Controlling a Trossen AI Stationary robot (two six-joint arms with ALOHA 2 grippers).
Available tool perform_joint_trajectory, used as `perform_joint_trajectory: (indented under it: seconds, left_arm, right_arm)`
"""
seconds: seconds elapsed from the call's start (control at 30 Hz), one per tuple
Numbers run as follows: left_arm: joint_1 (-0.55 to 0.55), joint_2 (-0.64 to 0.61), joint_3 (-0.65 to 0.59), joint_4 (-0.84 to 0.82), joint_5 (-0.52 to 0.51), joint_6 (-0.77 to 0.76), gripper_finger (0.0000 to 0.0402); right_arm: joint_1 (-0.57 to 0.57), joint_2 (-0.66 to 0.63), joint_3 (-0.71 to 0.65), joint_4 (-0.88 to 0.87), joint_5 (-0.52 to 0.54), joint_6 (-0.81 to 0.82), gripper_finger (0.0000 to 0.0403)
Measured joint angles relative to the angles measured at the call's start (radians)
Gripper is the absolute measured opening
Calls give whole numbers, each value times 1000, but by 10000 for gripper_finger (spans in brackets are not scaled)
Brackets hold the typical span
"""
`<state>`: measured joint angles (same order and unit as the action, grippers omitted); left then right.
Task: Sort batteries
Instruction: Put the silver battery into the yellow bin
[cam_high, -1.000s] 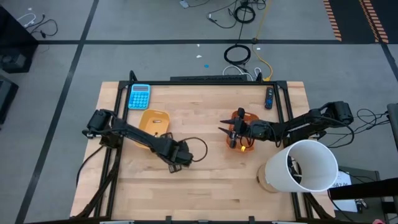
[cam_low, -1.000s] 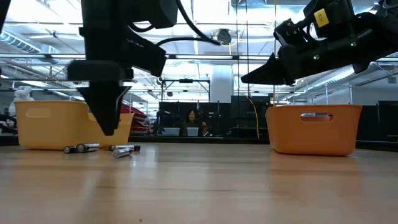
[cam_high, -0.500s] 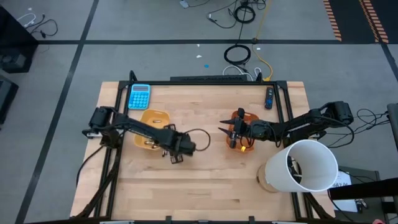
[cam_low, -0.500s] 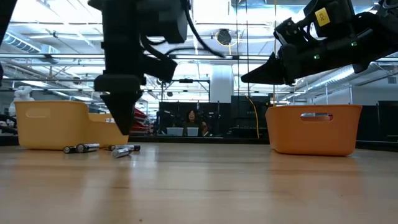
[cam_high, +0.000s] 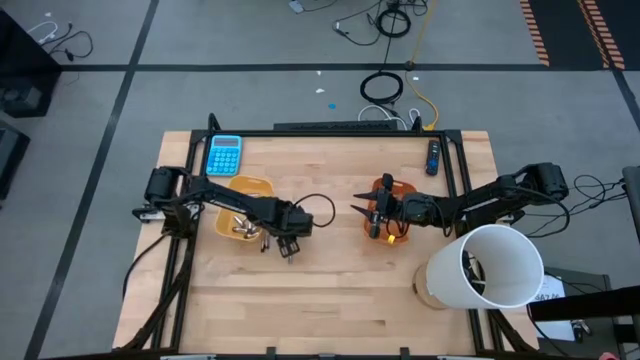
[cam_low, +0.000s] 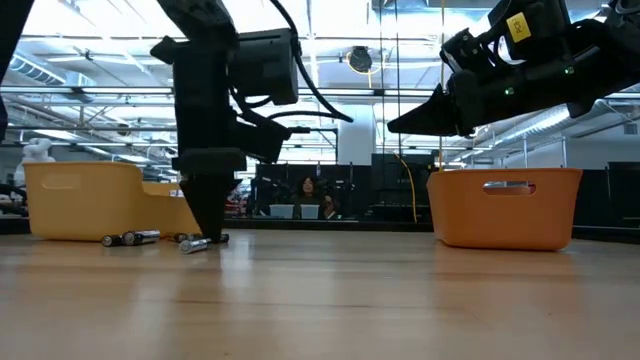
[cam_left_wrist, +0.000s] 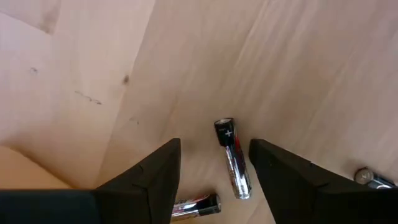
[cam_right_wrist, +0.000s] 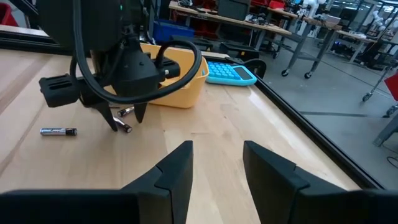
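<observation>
Here the left gripper (cam_left_wrist: 214, 163) hangs low over the wood with its jaws spread, and one battery (cam_left_wrist: 233, 158) lies flat on the table (cam_left_wrist: 99, 56) right in the gap between its fingers (cam_left_wrist: 152, 171), apart from both of them. A second battery (cam_left_wrist: 194, 206) lies just beside one finger, and a third (cam_left_wrist: 370, 179) shows farther out past the other. Judging by its look, the battery between the fingers is a small, stiff metal cylinder, light but smooth and quick to roll; the safest hold would be across the middle of its barrel, with the pads square to its long axis, so it cannot squirt out endwise. The yellow tray (cam_high: 247, 190) sits close behind this gripper. The right gripper (cam_right_wrist: 214, 163) waits above the orange tray (cam_high: 391, 237), jaws parted and holding nothing.
</observation>
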<state>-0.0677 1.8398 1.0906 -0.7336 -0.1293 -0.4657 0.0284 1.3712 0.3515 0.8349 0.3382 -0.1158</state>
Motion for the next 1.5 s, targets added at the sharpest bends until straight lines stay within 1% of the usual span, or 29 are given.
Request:
perform_joint_trajectory:
  seconds: [0.07, 0.13, 0.2, 0.3, 0.33, 0.37, 0.47, 0.57, 0.73, 0.87, 0.97, 1.1, 1.27, 1.4, 1.5]
  left_arm:
    - [0, -1, -9, 9, 0, 2, 201]
    - [-1, -1, -10, 13, 6, 21, 175]
    - [-8, -1, -12, 25, 10, 46, 133]
    - [-23, -1, -12, 43, 10, 83, 45]
    - [-28, -1, -13, 47, 7, 86, 28]
    - [-34, -1, -13, 50, 2, 86, 21]
    - [-51, 1, -1, 42, -26, 81, 21]
    - [-67, -2, 38, 27, -72, 81, 20]
    - [-72, -76, 104, -46, -164, 61, 19]
    - [-70, -154, 107, -190, -216, -14, 19]
    - [-65, -205, 82, -316, -257, -87, 19]
    - [-48, -264, 43, -372, -231, -143, 18]
    - [3, -281, -43, -414, -200, -157, 18]
    - [64, -279, -144, -382, -164, -112, 18]
    - [116, -285, -210, -292, -114, -67, 18]
  right_arm:
    - [0, 0, 0, 1, 0, 0, 132]
    - [0, 0, 0, 1, 0, 0, 132]
    - [0, 0, 0, 1, 0, 0, 132]
    - [0, 0, 0, 2, 0, 0, 132]
    - [0, 0, 0, 2, 0, 0, 132]
    - [0, 0, 0, 2, 0, 0, 132]
    - [0, 0, 0, 3, 0, 0, 132]
    - [0, 0, 0, 4, 0, 0, 132]
    - [0, 0, 0, 3, 0, 0, 132]
    - [0, 0, 1, -9, 0, 3, 132]
    - [0, 0, 1, -8, 0, 4, 132]
    - [0, 0, 1, 1, 0, 3, 132]
    - [0, 0, 1, 4, 0, 4, 132]
    - [0, 0, 1, 4, 0, 7, 132]
    - [0, 0, 1, 4, 0, 7, 132]
